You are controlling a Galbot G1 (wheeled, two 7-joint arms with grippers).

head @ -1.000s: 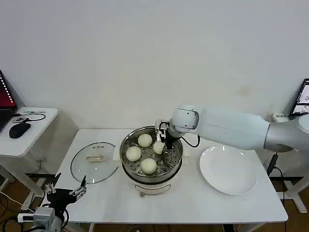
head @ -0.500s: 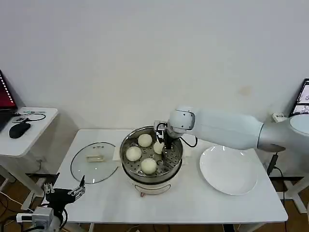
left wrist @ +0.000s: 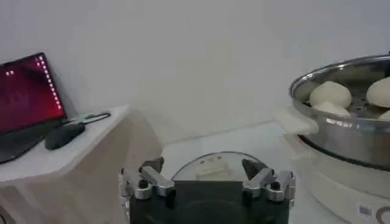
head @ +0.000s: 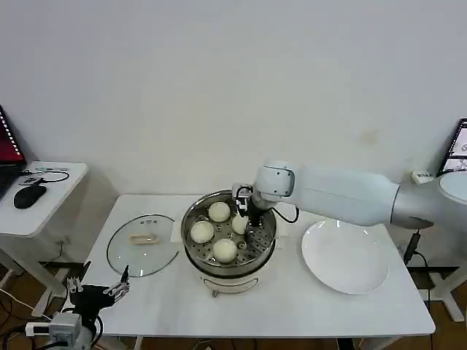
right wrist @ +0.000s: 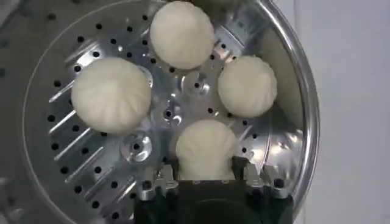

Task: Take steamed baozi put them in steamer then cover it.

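The right gripper (right wrist: 205, 178) is held inside the steamer (head: 257, 251), its fingers closed on one baozi (right wrist: 205, 146) just above the perforated tray (right wrist: 103, 158), where three more buns (right wrist: 111, 95) are seated. The cover (head: 143, 243) is laid flat on the table (head: 292, 302) to the steamer's left, a white plate (head: 345, 257) to its right. The left gripper (left wrist: 207, 181) is parked high off the table's front-left corner, fingers spread and empty.

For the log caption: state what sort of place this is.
Probably a robot lab or test room, not a kitchen: a bare white wall, a white table holding a round stainless-steel steamer, and a side desk with a red-lit laptop and black mouse.
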